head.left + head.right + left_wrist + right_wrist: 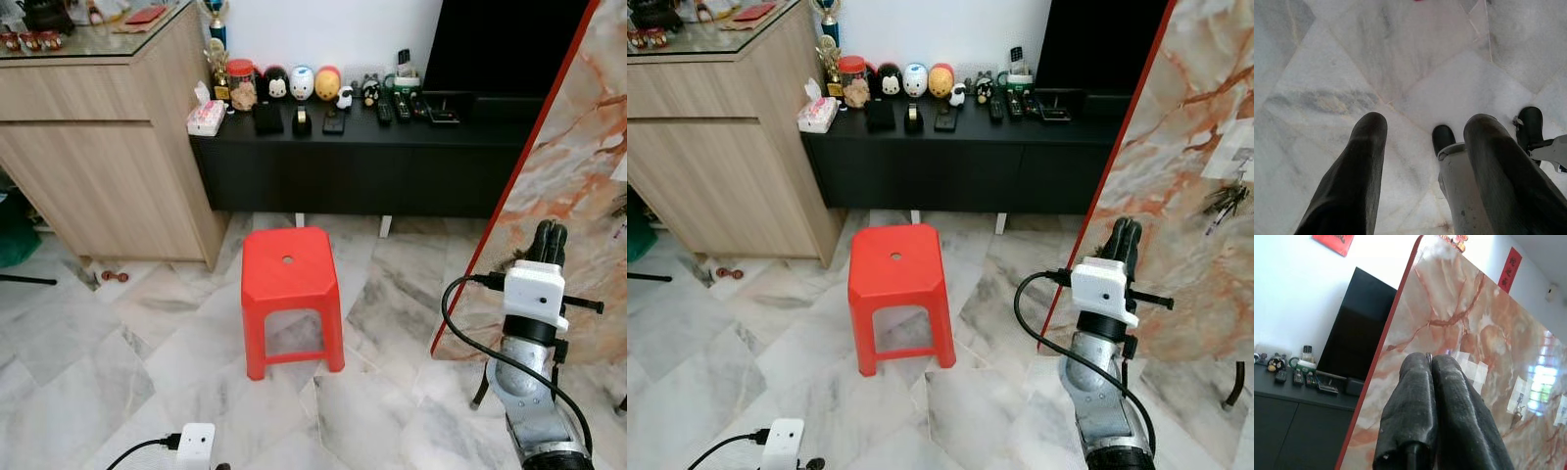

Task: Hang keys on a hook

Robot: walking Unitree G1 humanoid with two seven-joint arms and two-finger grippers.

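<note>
A dark bunch of keys [1225, 201] hangs against the orange-veined marble panel [1176, 176] on my right, and also appears as a small dark shape, the keys [1517, 415], in the right wrist view. My right gripper [549, 240] is raised upright in front of that panel, left of and below the keys, with its two fingers [1415, 396] pressed together and nothing clearly held. My left gripper [1422, 129] hangs low and open, pointing down at the marble floor; its white wrist camera [196, 446] sits at the bottom of the head view.
A red plastic stool [287, 279] stands on the floor ahead. Behind it runs a black low console [372, 166] with figurines and remotes, a TV [500, 49] above it, and a wooden cabinet [98, 166] at the left. My feet [1442, 139] are below the left gripper.
</note>
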